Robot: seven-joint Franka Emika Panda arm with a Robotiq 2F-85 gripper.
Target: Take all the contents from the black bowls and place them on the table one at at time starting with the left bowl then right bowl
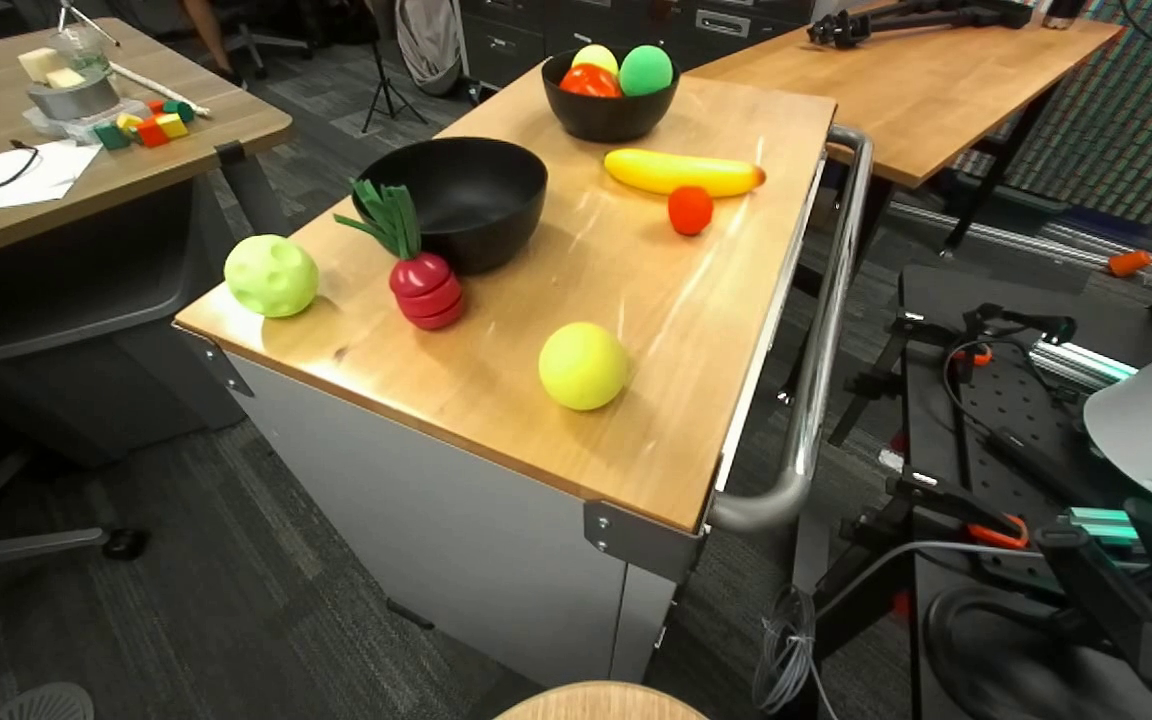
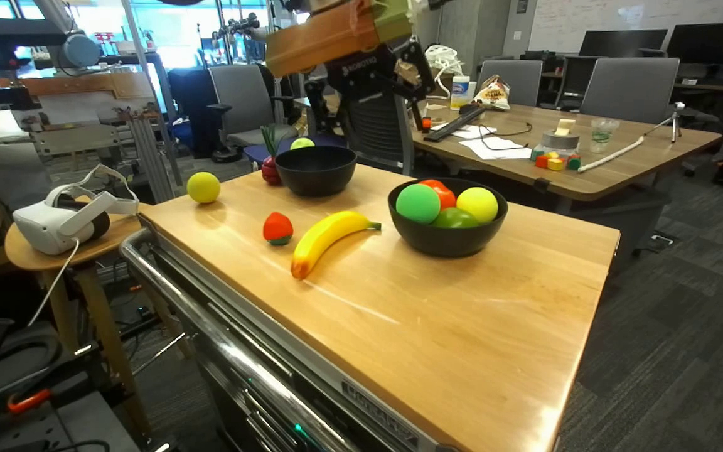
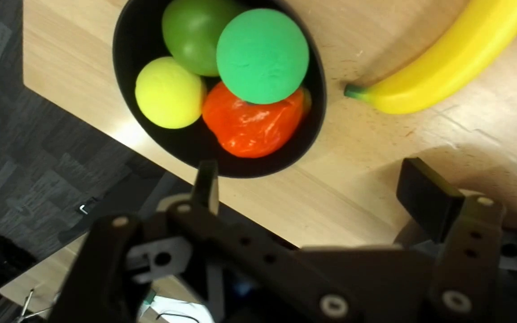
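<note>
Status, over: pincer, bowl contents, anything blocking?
Pincer open, nothing held. Green ball, red pepper, yellow ball, dark green fruit in black bowl beside banana. Green ball partly hides red pepper in wrist view.

On the table (image 2: 437,320), one black bowl (image 2: 315,179) stands apart; another bowl (image 2: 446,242) holds four rounded toys (image 3: 263,54). Beside it lies a banana (image 2: 331,238).

Black bowl (image 2: 448,243) open above, 4 pieces (image 2: 418,203) crowding it, banana (image 2: 327,237) just beside, free table (image 2: 424,339) towards rail (image 2: 233,349)
</note>
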